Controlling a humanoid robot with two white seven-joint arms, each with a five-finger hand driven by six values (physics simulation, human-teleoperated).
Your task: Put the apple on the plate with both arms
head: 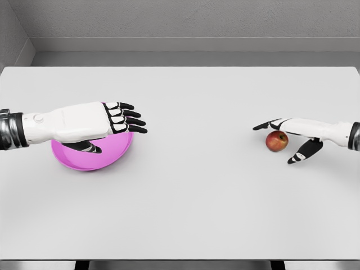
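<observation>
A red apple point(276, 141) sits on the white table at the right. My right hand point(284, 140) reaches around it from the right, fingers spread behind it and thumb in front, open and not closed on the fruit. A magenta plate point(115, 156) lies at the left. Over it hovers my left hand point(115, 132), palm down with its black-tipped fingers extended and open, covering much of the plate's top.
The white table point(191, 191) stretches across the whole view, with its front edge near the bottom. A grey wall rises behind its far edge.
</observation>
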